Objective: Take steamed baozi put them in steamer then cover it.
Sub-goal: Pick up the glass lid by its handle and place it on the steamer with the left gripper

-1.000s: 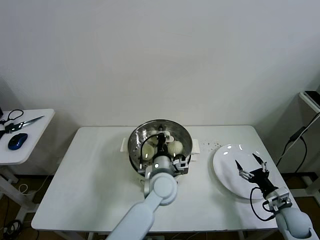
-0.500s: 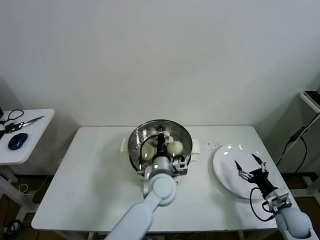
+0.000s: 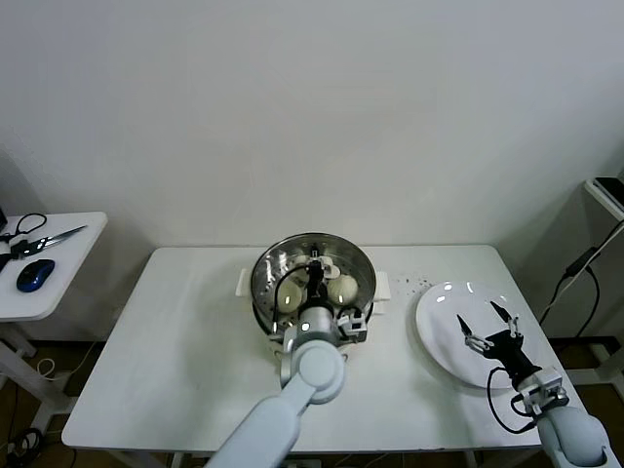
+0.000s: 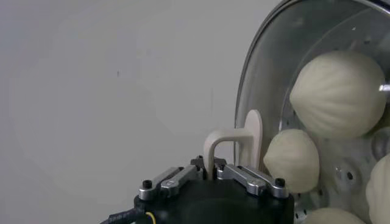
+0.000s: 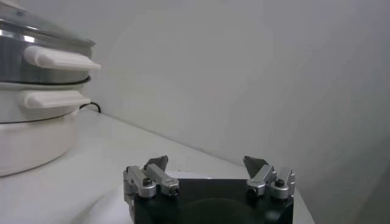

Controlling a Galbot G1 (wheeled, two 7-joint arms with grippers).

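The steamer (image 3: 261, 297) stands mid-table on its white base, and the clear glass cover (image 3: 292, 255) lies over its rim. My left gripper (image 3: 316, 274) reaches over it, shut on the cover's white handle (image 4: 228, 139). Through the glass I see several steamed baozi (image 4: 338, 91) on the perforated floor, two of them plain from the head view (image 3: 341, 288). Over the white plate (image 3: 444, 312) at the right, my right gripper (image 3: 489, 327) hangs open and holds nothing. From the right wrist view the steamer (image 5: 36, 103) shows with the cover (image 5: 30, 24) on top, beyond the gripper (image 5: 207, 167).
Dark crumbs (image 3: 419, 283) lie between steamer and plate. A small side table (image 3: 58, 292) at the left carries scissors (image 3: 44, 237) and a blue mouse (image 3: 34, 276). A cable (image 3: 575, 273) hangs off the table's right side.
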